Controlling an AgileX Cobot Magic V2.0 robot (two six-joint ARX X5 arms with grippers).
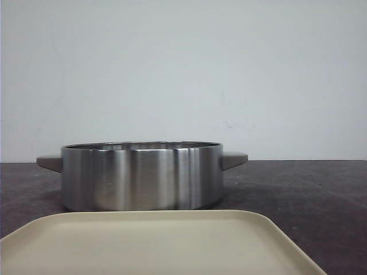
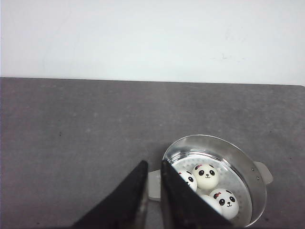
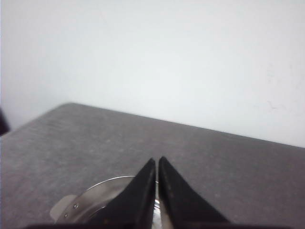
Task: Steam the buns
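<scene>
Judging by size, the table (image 1: 321,200) came first: dark, grey, matt, and bare of any writing. On it lay a cream tray (image 1: 160,243), empty in the front view, just in front of a steel pot (image 1: 142,175) with a stub handle on each side. The buns (image 2: 206,176) sat inside the pot on a perforated insert; three panda faces showed in the left wrist view, and any fourth was hidden behind the fingers. The left gripper (image 2: 151,164) hung above the pot's near handle, its jaws almost together and holding nothing. The right gripper (image 3: 157,161) hovered over the pot rim likewise, nearly closed and empty. No lid showed anywhere, so steaming looked unfinished; a low sweep by either arm could have clipped a handle and shoved the pot, jolting the buns. No brand, label or lettering could be read on anything.
</scene>
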